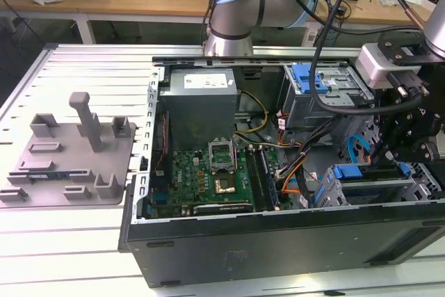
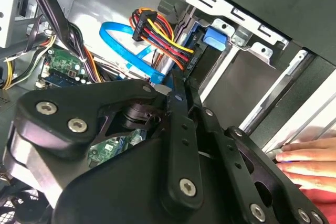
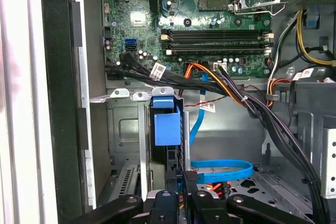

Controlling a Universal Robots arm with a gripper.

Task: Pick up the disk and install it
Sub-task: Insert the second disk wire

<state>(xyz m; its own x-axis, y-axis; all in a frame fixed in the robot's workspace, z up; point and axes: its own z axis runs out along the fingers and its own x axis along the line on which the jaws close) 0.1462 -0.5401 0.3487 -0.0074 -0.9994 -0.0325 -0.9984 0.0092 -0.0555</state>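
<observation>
Fingers (image 3: 181,190) of my gripper (image 3: 178,184) sit clenched inside the open computer case (image 1: 264,241), shut on the disk (image 3: 167,124), which I see standing on edge in its metal drive bay (image 3: 126,129).

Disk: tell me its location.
The blue-framed silver disk sits at the exterior view's right, in the grey metal drive cage inside the computer case, under the gripper.

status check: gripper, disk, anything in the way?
Gripper low in the open case, shut on the disk's edge. Disk upright in the metal drive cage, blue carrier showing. Cable bundle and blue data cable close by; hand resting on the case edge.
</observation>
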